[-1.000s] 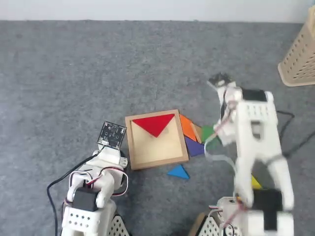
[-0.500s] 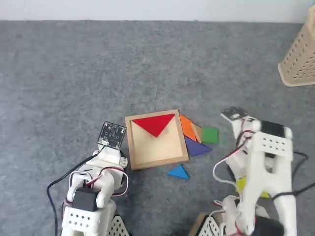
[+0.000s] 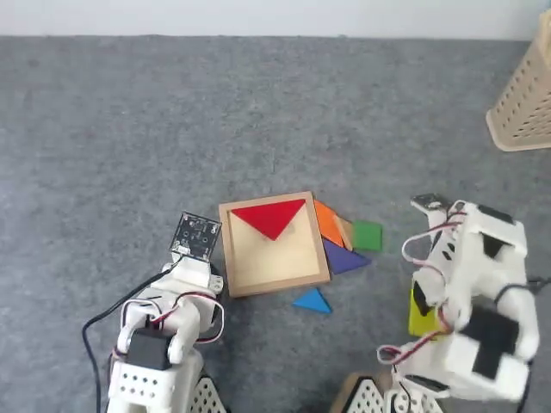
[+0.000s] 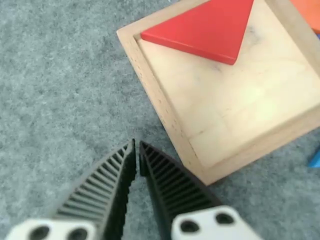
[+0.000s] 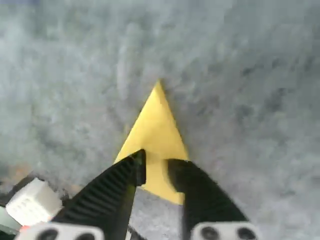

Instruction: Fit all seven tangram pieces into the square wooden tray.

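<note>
You have one tray (image 3: 274, 245) with one red triangle (image 3: 270, 217) inside it, at the far edge. Six coloured pieces lie outside. On the tray's right-arm side:
- orange piece (image 3: 328, 222) and purple triangle (image 3: 343, 257), against it
- tan piece and green square (image 3: 367, 236), near it
- blue triangle (image 3: 312, 301), off the near corner
- yellow triangle (image 5: 157, 125), well apart

Your right gripper (image 5: 156, 165) hangs over the yellow triangle, fingers slightly apart. Your left gripper (image 4: 136, 148) is just beside the tray, fingers together.

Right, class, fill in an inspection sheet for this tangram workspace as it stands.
Surface: grey carpet.
Job's things: wooden tray holds the red triangle; orange piece, tan piece, green square, purple triangle and blue triangle lie outside it; yellow triangle farther off.
Clutter: nothing seen.
Grippers: left pincer shut near the tray's corner; right pincer open over the yellow triangle.
Cables: black cable loops over the carpet.
Surroundings: slatted basket, far from the tray.
</note>
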